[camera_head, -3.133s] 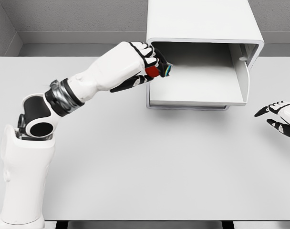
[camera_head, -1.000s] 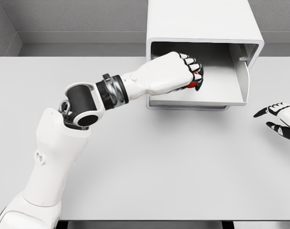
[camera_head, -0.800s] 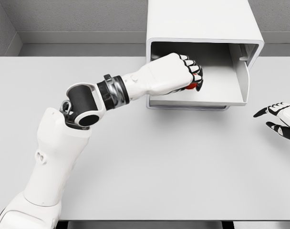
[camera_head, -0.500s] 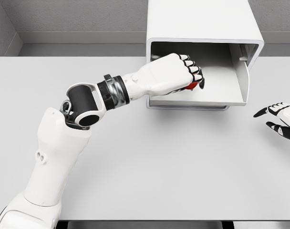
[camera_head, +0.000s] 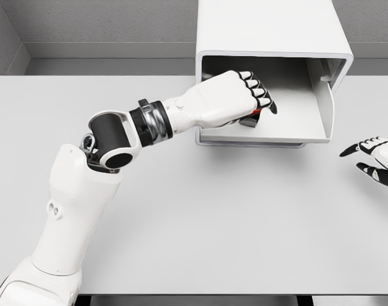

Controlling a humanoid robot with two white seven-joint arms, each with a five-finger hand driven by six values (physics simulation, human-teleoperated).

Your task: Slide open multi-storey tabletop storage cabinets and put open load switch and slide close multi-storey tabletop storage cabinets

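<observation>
Head view: left hand (camera_head: 235,99) inside open cabinet (camera_head: 270,38) at desk's far edge, fingers loosening over load switch (camera_head: 253,117) on drawer floor (camera_head: 296,124). Best released fully, withdrawn straight. Right hand (camera_head: 373,159) spread, empty.

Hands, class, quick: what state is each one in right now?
Left hand: inside the open cabinet, over the load switch; grip cannot be told.
Right hand: open, holding nothing.

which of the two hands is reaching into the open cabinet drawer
The left hand: it is over the drawer at the red switch. The right hand rests above the table's right edge.
</observation>
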